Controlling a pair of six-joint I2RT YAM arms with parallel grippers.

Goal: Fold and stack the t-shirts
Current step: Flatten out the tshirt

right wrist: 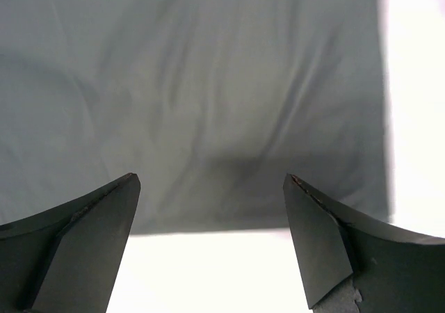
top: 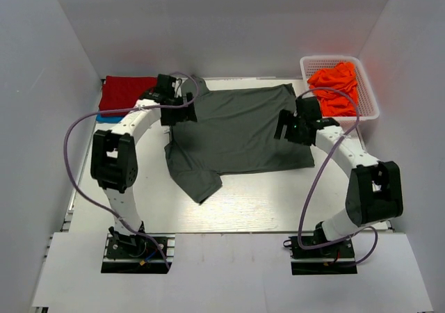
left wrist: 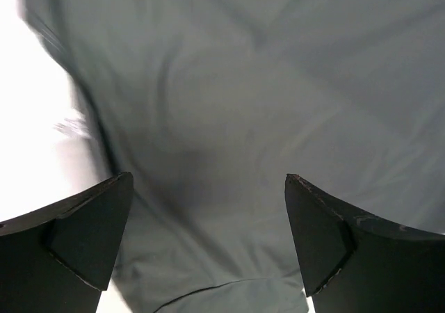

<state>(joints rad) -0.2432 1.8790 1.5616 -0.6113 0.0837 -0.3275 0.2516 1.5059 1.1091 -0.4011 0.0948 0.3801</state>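
A large charcoal-grey t-shirt (top: 236, 129) lies spread flat in the middle of the table, one sleeve sticking out toward the front left. It fills the left wrist view (left wrist: 264, 104) and the right wrist view (right wrist: 195, 97). My left gripper (top: 182, 111) is open and empty above the shirt's left edge. My right gripper (top: 286, 126) is open and empty above the shirt's right edge. A folded red t-shirt (top: 125, 92) lies on a blue one (top: 104, 119) at the far left. Orange t-shirts (top: 337, 87) lie in the basket.
A white plastic lattice basket (top: 367, 90) stands at the far right. White walls enclose the table on three sides. Bare table (top: 278, 202) shows in front of the grey shirt. Purple cables loop beside both arms.
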